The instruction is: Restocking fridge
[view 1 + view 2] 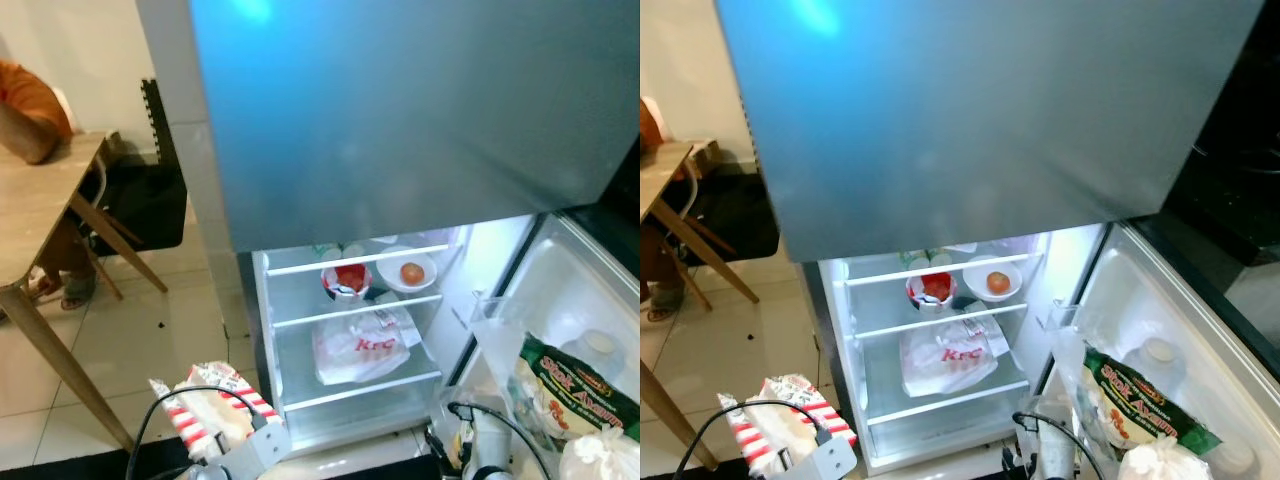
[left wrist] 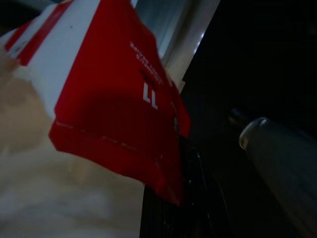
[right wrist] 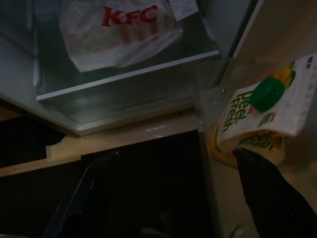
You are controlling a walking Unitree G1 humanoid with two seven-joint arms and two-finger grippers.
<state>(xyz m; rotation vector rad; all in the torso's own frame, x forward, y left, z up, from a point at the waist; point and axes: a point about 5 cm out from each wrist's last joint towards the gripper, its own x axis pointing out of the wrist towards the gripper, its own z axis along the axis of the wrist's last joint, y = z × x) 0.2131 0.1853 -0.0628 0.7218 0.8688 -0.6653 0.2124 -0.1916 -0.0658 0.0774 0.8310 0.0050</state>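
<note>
A red-and-white striped bag (image 1: pixel 212 402) hangs low in front of the open fridge (image 1: pixel 262 300), left of its shelves. My left gripper (image 1: pixel 235 440) is shut on it from below, and the bag (image 2: pixel 109 99) presses close against the left wrist camera. My right gripper (image 3: pixel 168 198) is open and holds nothing, low by the fridge's bottom edge, with its arm (image 1: pixel 485 450) beside the open door. Inside, a white KFC bag (image 1: pixel 358 345) lies on the middle shelf. A cup with red contents (image 1: pixel 347 280) and a white bowl (image 1: pixel 409 271) stand on the shelf above.
The fridge door (image 1: pixel 570 290) swings open to the right; its rack holds a green packet (image 1: pixel 575 385), a white bag (image 1: pixel 600 455) and a Peel Fresh carton (image 3: pixel 260 116). A wooden table (image 1: pixel 40 210) with a person's arm (image 1: pixel 30 110) stands to the left.
</note>
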